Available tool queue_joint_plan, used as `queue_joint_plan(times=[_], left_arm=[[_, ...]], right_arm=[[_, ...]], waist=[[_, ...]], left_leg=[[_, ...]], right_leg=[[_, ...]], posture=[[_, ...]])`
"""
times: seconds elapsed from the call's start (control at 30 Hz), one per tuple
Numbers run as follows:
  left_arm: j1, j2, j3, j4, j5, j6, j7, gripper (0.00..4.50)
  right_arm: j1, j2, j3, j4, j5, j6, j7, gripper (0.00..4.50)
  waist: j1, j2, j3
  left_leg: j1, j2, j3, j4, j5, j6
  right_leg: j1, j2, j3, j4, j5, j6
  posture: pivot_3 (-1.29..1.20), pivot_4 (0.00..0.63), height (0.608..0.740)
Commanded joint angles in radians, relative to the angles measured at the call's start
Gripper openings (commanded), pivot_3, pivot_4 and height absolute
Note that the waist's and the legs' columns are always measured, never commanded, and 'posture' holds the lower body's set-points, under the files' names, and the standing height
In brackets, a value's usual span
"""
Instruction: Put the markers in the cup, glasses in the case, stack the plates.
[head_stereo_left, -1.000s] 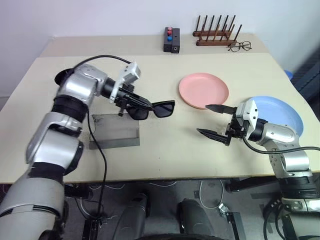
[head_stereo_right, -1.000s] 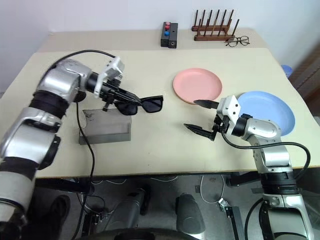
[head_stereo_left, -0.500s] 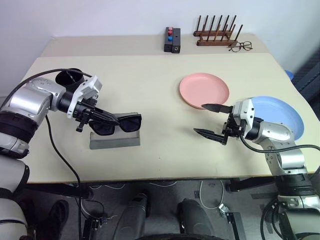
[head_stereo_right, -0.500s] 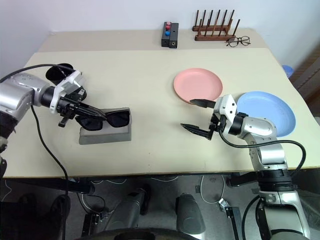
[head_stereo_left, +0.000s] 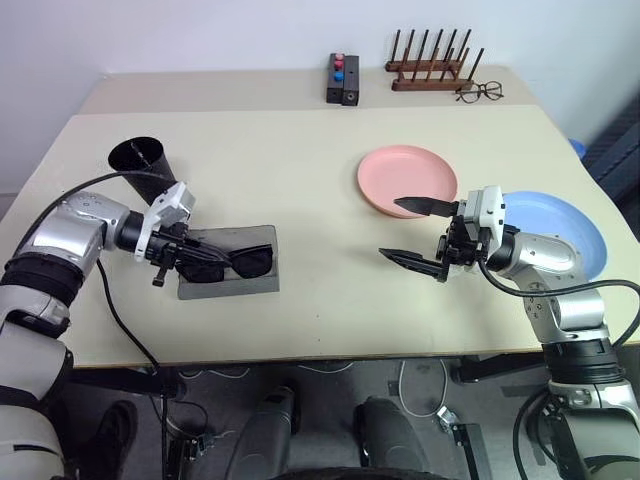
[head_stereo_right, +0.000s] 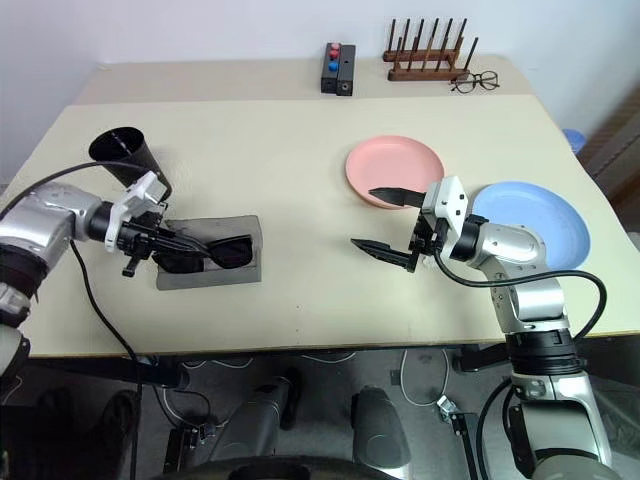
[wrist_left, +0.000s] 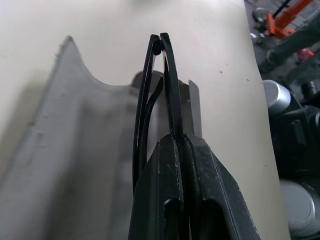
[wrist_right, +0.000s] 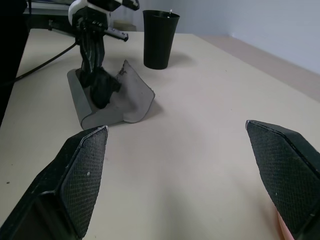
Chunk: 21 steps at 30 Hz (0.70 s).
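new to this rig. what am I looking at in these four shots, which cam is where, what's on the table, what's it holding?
It is a two-armed humanoid robot standing at a beige table. The two wide shots come from the two eyes of a stereo camera on its head, looking down over its arms. The two close shots come from cameras on its wrists, looking along the black fingers.

The left gripper is shut on black sunglasses, holding them in the open grey case. The right gripper is open and empty, hovering beside a pink plate and a blue plate.

Also there: a black cup behind the case, and along the far edge a wooden peg rack, clear spectacles and a small black box with red and blue buttons.
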Motion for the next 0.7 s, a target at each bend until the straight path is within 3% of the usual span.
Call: queue_joint_plan(times=[0.03,0.43,0.53,0.7], left_arm=[[0.004,0.014,0.003,-0.016,-0.038,-0.007,-0.004,0.01],[0.009,0.006,-0.069,0.005,-0.044,0.082,-0.004,0.01],[0.007,-0.011,-0.059,0.028,-0.041,0.09,-0.004,0.97],[0.01,-0.024,-0.064,0.037,-0.039,0.074,-0.004,3.47]], right_arm=[[-0.001,-0.018,-0.017,-0.038,0.009,0.002,0.003,4.5],[0.021,-0.024,-0.015,-0.048,-0.001,-0.003,-0.002,4.5],[0.022,-0.023,-0.014,-0.046,-0.006,-0.006,-0.003,4.5],[0.012,-0.022,-0.016,-0.03,-0.014,-0.011,-0.002,4.5]], waist=[[0.0,0.0,0.0],[0.0,0.0,0.0],[0.0,0.0,0.0],[0.0,0.0,0.0]], left_leg=[[0.0,0.0,0.0,0.0,0.0,0.0],[0.0,0.0,0.0,0.0,0.0,0.0],[0.0,0.0,0.001,0.0,0.0,0.0],[0.0,0.0,0.001,0.0,0.0,0.0]], right_leg=[[0.0,0.0,0.0,0.0,0.0,0.0],[0.0,0.001,0.0,0.0,0.0,0.0],[0.0,0.001,0.0,0.0,0.0,0.0],[0.0,0.001,0.0,0.0,0.0,0.0]], posture=[[0.0,0.15,0.74],[0.0,0.15,0.74],[0.0,0.15,0.74],[0.0,0.15,0.74]])
